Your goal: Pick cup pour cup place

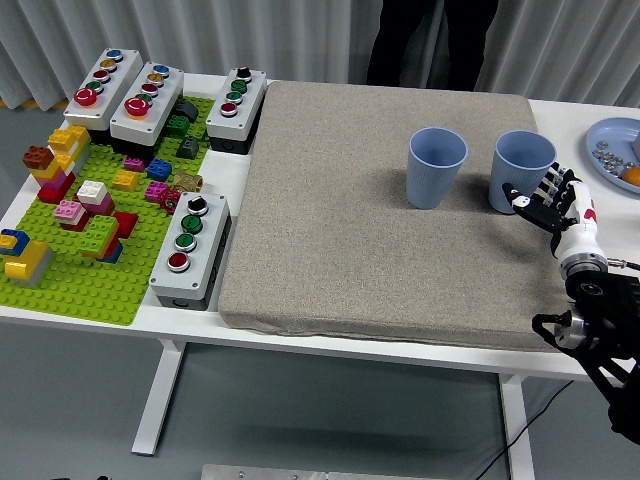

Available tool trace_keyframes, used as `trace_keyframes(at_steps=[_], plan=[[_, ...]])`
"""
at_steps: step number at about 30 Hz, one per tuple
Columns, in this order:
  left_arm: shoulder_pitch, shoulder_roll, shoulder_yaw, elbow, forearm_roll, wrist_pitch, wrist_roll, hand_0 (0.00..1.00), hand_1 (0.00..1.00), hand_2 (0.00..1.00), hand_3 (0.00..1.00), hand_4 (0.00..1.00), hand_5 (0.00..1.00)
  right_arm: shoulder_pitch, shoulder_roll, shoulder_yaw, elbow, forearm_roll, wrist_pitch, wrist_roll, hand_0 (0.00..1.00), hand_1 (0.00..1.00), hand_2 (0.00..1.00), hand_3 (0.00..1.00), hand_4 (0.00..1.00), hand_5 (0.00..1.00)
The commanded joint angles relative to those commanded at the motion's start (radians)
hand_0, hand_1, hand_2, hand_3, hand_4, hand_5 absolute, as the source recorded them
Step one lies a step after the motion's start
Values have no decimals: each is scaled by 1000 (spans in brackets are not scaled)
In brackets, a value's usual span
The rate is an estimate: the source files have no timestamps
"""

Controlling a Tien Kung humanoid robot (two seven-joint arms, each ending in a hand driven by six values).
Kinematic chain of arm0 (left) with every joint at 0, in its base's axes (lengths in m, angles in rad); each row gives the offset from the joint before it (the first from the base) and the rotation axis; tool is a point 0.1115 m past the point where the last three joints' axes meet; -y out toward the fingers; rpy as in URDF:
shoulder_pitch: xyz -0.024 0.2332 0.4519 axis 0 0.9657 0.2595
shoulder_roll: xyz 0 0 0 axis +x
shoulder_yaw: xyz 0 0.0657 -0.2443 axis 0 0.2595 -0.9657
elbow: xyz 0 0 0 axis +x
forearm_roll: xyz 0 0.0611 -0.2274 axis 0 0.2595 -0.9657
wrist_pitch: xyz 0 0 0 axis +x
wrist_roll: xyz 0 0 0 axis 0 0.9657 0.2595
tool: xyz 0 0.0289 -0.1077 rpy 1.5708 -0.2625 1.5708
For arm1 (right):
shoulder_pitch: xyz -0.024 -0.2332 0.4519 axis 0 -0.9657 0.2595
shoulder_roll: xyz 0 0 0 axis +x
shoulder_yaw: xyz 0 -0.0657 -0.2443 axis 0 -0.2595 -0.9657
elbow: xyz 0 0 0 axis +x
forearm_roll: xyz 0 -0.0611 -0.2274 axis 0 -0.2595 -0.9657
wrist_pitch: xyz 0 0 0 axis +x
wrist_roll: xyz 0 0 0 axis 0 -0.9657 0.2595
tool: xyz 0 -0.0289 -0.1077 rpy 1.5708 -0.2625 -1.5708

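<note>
Two light blue cups stand upright on the grey mat [340,230]. The left cup [437,165] is free, near the mat's middle right. The right cup [520,158] stands close beside it, and my right hand [532,196] rests half open against its lower right side, thumb in front and fingers [556,186] at the far right. The forearm comes in from the lower right corner. I can see inside both cups. My left arm is out of view.
A blue plate [610,135] with small items and an orange piece [632,176] lies at the right edge. A green brick baseplate [90,275] and several button boxes [190,245] fill the left side. A person in dark clothes [430,40] stands behind the table.
</note>
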Motion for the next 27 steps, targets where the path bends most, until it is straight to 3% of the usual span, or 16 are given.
trace_keyframes(at_steps=[3,4,9,10,15,16,27], plan=[[0,-1,-1,0,-1,1,0,779,795,843,750,513,959,-6,-2,3,6,-11,13,-13,784,696,632,700,594,66],[-1,-1,0,0,-1,0,0,779,794,843,750,514,960,-6,-2,4,6,-15,18,-18,795,737,721,800,640,99],[-1,-1,-1,0,-1,0,0,779,794,843,750,514,960,-9,-4,13,11,-31,36,-42,795,737,721,800,640,99],[-1,-1,-1,0,-1,0,0,779,794,843,749,513,960,-9,-4,15,10,-31,43,-45,813,767,804,846,763,213],[0,-2,-1,0,-1,0,0,779,794,843,749,513,960,-14,-4,32,9,-39,62,-55,813,767,804,846,763,213],[0,-2,-2,0,-1,0,0,779,793,842,748,514,961,-14,-5,34,9,-40,65,-57,843,801,895,898,824,258],[0,-3,-6,0,3,1,1,779,793,842,748,513,960,-25,-12,73,22,-118,112,-117,883,845,954,940,859,288]])
